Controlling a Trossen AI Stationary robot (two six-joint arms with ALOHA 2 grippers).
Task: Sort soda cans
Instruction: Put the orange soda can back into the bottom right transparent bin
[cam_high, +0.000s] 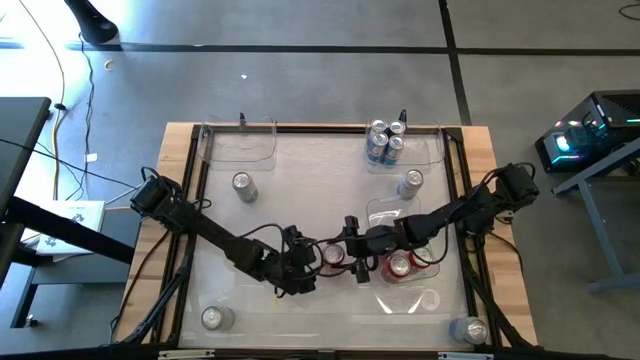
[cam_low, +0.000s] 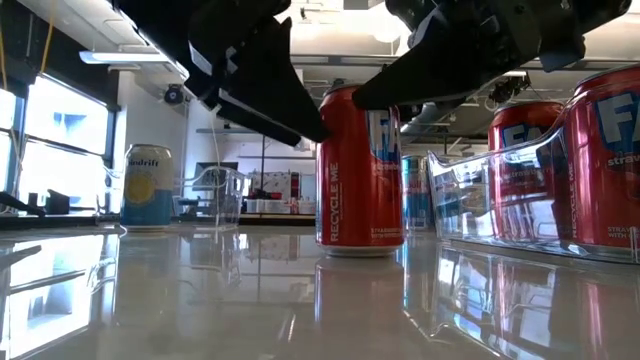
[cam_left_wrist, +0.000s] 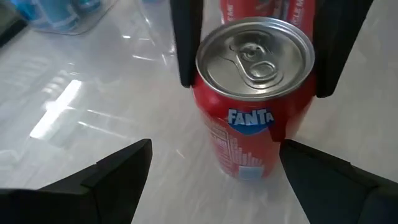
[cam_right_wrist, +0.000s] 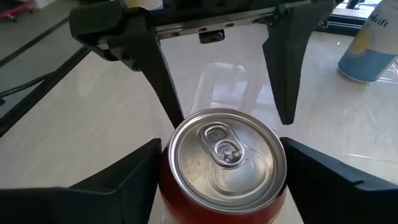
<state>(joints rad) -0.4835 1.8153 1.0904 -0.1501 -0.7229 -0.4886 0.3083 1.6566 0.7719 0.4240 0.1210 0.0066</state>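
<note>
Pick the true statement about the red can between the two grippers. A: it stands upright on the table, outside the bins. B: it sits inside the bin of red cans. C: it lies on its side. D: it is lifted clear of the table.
A: the red can stands upright with its base on the table, beside the bin and outside it, between the left gripper and the right gripper.

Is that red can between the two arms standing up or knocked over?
Standing up. The red can rests flat on the table, its silver top facing upward.
</note>
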